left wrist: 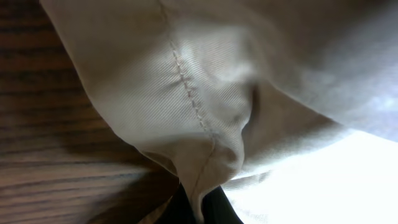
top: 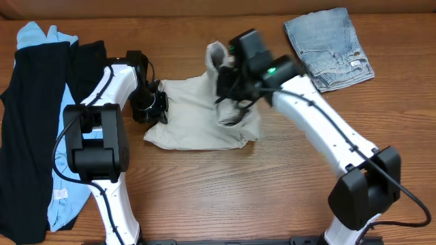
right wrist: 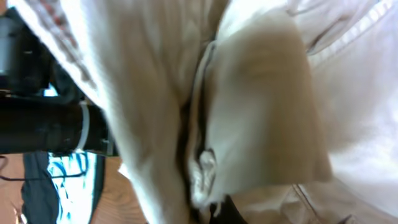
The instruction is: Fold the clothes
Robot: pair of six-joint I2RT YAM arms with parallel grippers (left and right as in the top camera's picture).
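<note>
A beige garment (top: 197,116) lies partly folded on the wooden table at the middle. My left gripper (top: 155,107) is shut on its left edge; the left wrist view shows the beige cloth (left wrist: 205,112) with a seam pinched between my fingers (left wrist: 202,208). My right gripper (top: 228,88) is shut on a raised part of the same garment and holds it above the rest. The right wrist view is filled with the bunched beige cloth (right wrist: 249,118) held in my fingers (right wrist: 214,208).
Folded light-blue denim shorts (top: 328,47) lie at the back right. At the far left lie a dark garment (top: 30,129) and a light-blue one (top: 37,34). The table's bare wood (top: 225,197) runs along the front.
</note>
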